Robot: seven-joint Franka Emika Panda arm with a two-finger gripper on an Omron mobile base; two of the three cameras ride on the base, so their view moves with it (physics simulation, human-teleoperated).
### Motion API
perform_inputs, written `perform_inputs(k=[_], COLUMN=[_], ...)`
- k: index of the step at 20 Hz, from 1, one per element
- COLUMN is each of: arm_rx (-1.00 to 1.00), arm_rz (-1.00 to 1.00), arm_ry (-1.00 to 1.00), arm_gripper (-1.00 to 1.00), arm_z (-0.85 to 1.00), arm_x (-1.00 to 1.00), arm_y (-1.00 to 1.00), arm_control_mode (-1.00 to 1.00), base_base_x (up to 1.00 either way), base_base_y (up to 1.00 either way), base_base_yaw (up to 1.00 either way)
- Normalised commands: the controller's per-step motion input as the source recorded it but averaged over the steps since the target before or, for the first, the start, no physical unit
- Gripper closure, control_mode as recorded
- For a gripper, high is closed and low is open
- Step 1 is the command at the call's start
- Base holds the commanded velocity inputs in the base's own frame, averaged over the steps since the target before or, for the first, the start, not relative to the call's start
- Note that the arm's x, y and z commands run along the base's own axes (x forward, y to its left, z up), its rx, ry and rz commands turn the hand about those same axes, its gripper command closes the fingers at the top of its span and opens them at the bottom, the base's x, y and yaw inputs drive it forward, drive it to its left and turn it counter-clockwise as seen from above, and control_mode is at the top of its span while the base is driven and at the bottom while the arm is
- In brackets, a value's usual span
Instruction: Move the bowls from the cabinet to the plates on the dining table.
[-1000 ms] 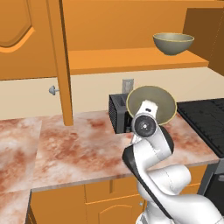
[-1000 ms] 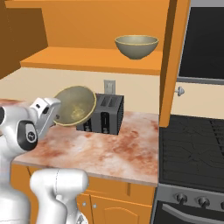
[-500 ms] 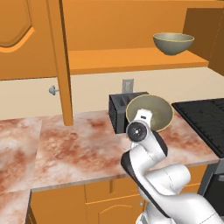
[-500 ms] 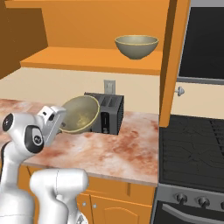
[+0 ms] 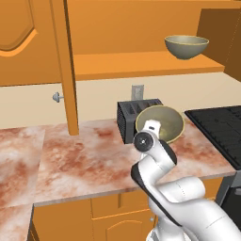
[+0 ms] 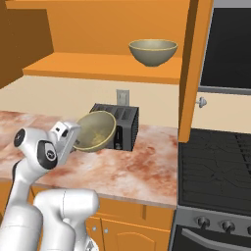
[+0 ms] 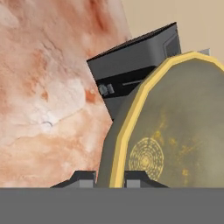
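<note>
Carrying the tilted bowl [image 6: 94, 131] pinched by its rim in the tool [image 7: 110, 177] calls for clearing the toaster [image 6: 123, 126] at the tabletop's [image 6: 142, 166] back edge.

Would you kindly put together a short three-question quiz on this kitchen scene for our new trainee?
1. True or false: the gripper holds a bowl by its rim.
2. Where is the other bowl? A) on the stove B) on the open cabinet shelf C) in a drawer
3. Fill in: behind the held bowl, a black ____ stands on the marbled counter.

Key: 1 true, its jaws pinch the rim; 2 B; 3 toaster.
</note>
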Motion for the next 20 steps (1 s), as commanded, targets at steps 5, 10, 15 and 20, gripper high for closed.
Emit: perform_inputs(k=[5,10,15,20], arm_rx=[0.0,0.0,0.0,0.0], arm_rz=[0.0,0.0,0.0,0.0], arm_ry=[0.0,0.0,0.0,0.0], arm_gripper=[1.0,1.0,1.0,1.0], arm_z=[-0.09,0.0,0.0,0.0], arm_x=[0.05,0.0,0.0,0.0], arm_y=[-0.02,0.0,0.0,0.0], arm_control_mode=[1.0,1.0,1.0,1.0], base_base_x=[0.05,-0.13,-0.74,-0.72], base_base_y=[-0.03,0.0,0.0,0.0], base_base_yaw=[0.0,0.0,0.02,0.03])
